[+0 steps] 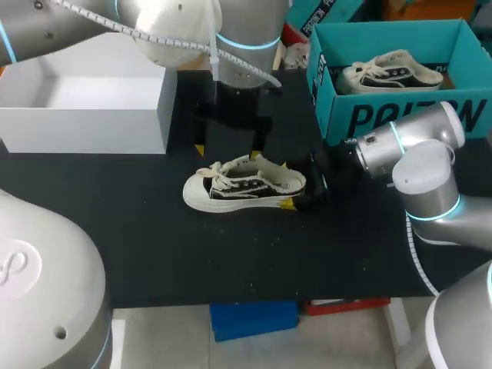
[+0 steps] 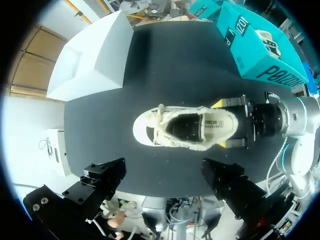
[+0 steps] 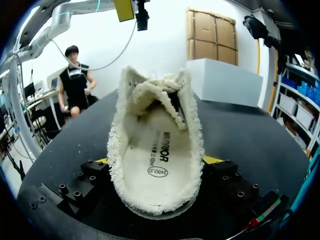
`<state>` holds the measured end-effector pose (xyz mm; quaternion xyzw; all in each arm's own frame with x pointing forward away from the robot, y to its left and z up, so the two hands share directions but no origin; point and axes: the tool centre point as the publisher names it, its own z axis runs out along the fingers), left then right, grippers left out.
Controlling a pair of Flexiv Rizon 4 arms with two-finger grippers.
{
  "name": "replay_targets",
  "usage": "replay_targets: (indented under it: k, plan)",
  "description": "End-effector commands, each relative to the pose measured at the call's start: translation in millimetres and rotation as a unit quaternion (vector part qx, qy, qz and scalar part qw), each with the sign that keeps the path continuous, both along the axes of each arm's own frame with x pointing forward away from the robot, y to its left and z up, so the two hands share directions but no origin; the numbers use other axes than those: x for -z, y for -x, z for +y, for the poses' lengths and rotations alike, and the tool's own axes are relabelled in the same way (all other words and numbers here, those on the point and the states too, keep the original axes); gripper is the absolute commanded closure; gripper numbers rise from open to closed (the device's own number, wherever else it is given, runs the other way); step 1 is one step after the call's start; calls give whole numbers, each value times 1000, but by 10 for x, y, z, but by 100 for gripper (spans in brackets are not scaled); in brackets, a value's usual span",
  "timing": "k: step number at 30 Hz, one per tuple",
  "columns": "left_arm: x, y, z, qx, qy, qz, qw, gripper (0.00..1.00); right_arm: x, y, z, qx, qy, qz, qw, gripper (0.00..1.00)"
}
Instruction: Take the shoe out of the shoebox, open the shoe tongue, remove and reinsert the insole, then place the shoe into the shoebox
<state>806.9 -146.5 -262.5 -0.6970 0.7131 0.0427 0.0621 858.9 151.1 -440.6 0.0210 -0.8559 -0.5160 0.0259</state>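
Here, the shoe (image 1: 244, 184) stands on the table (image 1: 231, 261), heel clamped by the right gripper (image 1: 286, 184).
Head view: the shoe is mid-table, toe toward the left edge, and the shoebox (image 1: 400, 115) is in the far right corner. The right arm lies low from the right edge. The left arm hangs over the shoe, left gripper (image 1: 228, 151) pointing down, fingers apart. Left wrist view: the shoe lies straight below, opening up. Right wrist view: both fingers touch the heel.

A cream shoe (image 2: 185, 127) lies on the black table (image 2: 175, 65), heel clamped by the right gripper (image 2: 222, 125); the left gripper (image 2: 164, 170) hangs above it, fingers (image 2: 107, 177) spread wide
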Motion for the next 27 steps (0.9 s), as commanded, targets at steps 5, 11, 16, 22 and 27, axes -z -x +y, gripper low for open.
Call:
replay_targets:
  k: [5,11,16,22,27]
  plan:
    - [284,-34,-295,-3,-36,-10,999,0,39,21,23,0,0,0,1000,100]
    - [418,-61,-389,14,-54,-32,998,0,39,21,23,0,0,0,1000,100]
    - [613,-89,-430,14,-72,-28,997,0,39,21,23,0,0,0,1000,100]
    - [809,-186,-465,11,-86,-27,996,0,39,21,23,0,0,0,1000,100]
    - [916,-261,-513,10,-89,-23,996,0,39,21,23,0,0,0,1000,100]
